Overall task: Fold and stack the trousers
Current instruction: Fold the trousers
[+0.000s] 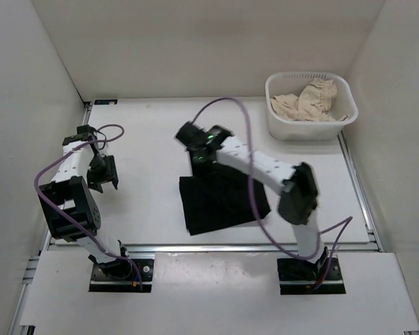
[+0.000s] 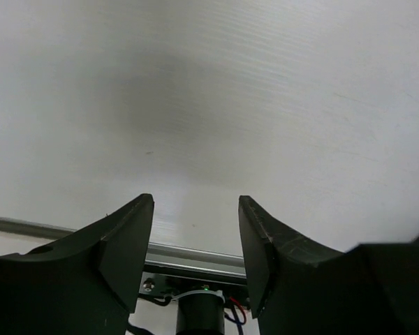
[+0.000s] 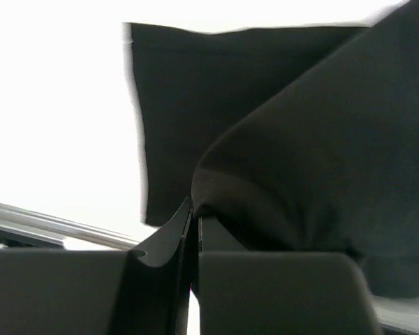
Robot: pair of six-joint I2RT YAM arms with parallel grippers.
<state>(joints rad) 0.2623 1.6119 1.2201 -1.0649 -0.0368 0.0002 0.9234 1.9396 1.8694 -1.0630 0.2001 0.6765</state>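
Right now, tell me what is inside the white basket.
A crumpled beige cloth lies in the basket. Anything beneath the cloth is covered, and the basket's floor cannot be seen.

White table (image 1: pixel 146 139), seen from above. 2 items are directly on it: black trousers (image 1: pixel 220 206), folded into a rough square near the front centre with one part held up in the right gripper, and a white basket (image 1: pixel 300 130) at the far right corner, well apart. A metal rail (image 1: pixel 195 248) borders the near edge.
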